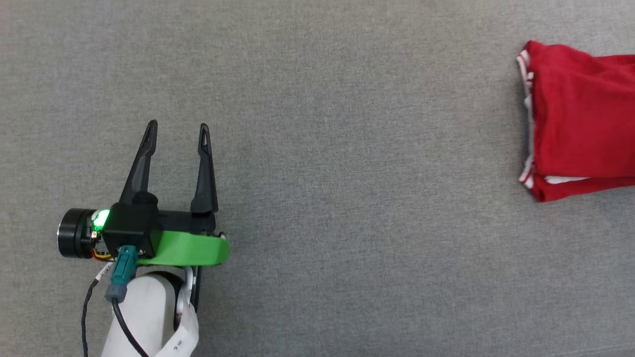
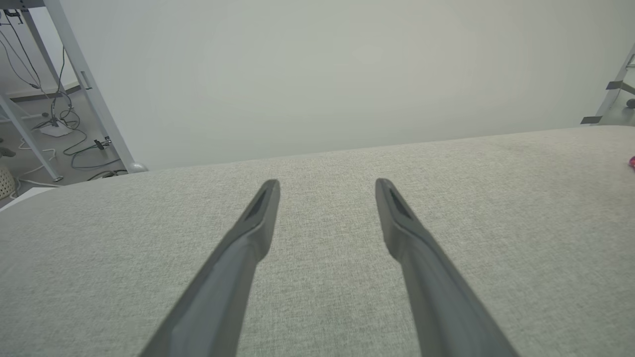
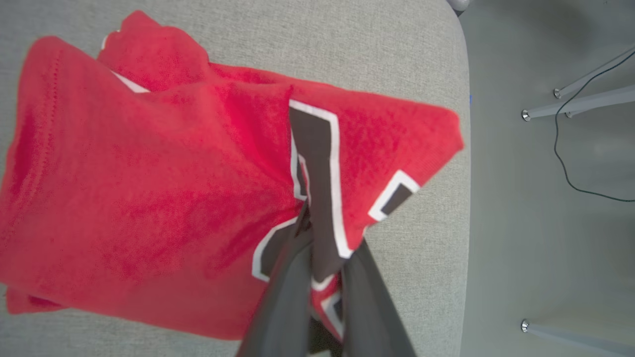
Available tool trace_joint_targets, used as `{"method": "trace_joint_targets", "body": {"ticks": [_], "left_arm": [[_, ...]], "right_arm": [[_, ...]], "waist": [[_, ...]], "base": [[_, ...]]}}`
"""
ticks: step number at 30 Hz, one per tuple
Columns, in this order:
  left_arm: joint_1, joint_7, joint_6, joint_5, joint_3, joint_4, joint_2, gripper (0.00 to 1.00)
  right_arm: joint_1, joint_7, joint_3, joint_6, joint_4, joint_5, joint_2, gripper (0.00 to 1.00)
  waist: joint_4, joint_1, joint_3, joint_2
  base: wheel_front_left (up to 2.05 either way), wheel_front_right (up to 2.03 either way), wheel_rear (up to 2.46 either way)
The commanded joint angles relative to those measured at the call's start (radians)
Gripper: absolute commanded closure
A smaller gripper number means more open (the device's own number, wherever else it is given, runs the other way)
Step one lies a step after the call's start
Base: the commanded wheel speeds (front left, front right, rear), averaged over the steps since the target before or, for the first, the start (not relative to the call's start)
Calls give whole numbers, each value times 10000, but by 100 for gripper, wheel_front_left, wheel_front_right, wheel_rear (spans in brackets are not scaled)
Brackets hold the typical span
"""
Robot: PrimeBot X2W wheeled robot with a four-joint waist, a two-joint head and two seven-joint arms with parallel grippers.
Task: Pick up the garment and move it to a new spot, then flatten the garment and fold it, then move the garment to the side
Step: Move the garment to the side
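The garment point(image 1: 580, 124), a red jersey with white and striped trim, lies folded at the far right of the grey surface, cut off by the head view's edge. In the right wrist view the garment point(image 3: 163, 198) spreads wide, its black white-outlined numerals point(image 3: 317, 163) showing. My right gripper point(image 3: 325, 238) is shut on the garment, pinching cloth at the numerals near the surface's right edge. My left gripper point(image 1: 177, 130) hovers open at the lower left, far from the garment, with nothing between its fingers point(image 2: 258, 213).
The grey fabric surface point(image 1: 347, 198) spans the head view. Its rounded edge point(image 3: 464, 208) runs close beside the garment, with floor, metal legs point(image 3: 580, 101) and a cable beyond. A metal frame and cables point(image 2: 59, 109) stand behind the far edge.
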State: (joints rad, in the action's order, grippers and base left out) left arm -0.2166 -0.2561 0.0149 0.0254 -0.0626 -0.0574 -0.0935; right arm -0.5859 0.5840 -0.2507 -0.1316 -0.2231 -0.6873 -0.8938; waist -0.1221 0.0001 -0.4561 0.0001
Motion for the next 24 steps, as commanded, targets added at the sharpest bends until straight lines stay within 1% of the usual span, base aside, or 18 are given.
{"method": "trace_joint_targets", "body": {"ticks": [1,6,12,18,19,20,21,24], "left_arm": [[-225,-57,47,-107,19,-118,-86,0],[-465,-57,34,-124,21,-394,-141,0],[-659,-57,12,-135,30,-529,-209,0],[-736,-57,-19,-144,-21,-490,-224,0],[-729,-57,-26,-136,-21,-465,-224,0],[-706,-57,-37,-127,-22,-426,-221,0],[-683,-57,-48,-115,-21,-395,-215,0],[-537,-57,-77,-60,-38,-256,-176,0]], "right_arm": [[-322,-131,207,9,-281,179,-130,100],[-915,-459,890,9,-1349,992,-347,100],[-1634,-684,1830,9,-2401,1694,-35,100],[-2017,-844,2356,9,-3282,2308,342,100],[-2053,-882,2421,9,-3406,2429,425,80],[-2097,-1018,2509,9,-3517,2623,507,50],[-2148,-1177,2624,9,-3599,2790,572,0],[-2223,-1795,2925,9,-3746,3237,846,0]], "waist": [[18,-1,-789,-1],[57,-1,-1381,-1],[77,-1,-1751,-1],[144,-1,-1644,-1],[156,-1,-1561,-1],[171,-1,-1447,-1],[182,-1,-1347,-1],[241,-1,-879,-1]], "base": [[0,0,0],[0,0,0],[0,0,0],[0,0,0],[0,0,0],[0,0,0],[0,0,0],[0,0,0]]}}
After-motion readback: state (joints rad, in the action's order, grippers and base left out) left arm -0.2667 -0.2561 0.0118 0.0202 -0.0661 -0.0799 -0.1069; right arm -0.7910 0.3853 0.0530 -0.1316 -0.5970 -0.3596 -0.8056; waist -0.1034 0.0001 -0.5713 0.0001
